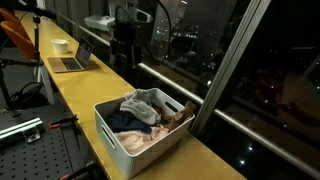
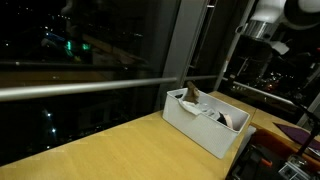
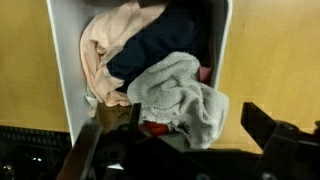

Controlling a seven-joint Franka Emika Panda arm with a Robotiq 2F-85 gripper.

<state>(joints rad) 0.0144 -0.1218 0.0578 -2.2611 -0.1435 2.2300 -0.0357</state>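
Plainly, the gripper (image 3: pixel 178 152), jaws spread and empty, sits at frame bottom; a bin (image 3: pixel 62 60) of clothes (image 3: pixel 185 92) fills upper centre.

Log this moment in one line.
gripper: open, empty, apart from bin | bin: white, on counter, full of clothes

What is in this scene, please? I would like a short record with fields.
Surface: yellow wooden table beside a dark window
Container: white bin standing on the table
Contents: grey towel on top, pink cloth, dark blue cloth
Fingers: open, raised above the bin, holding nothing
Nearest thing to the fingers: the grey towel
Background: open laptop and a pale bowl further along the table
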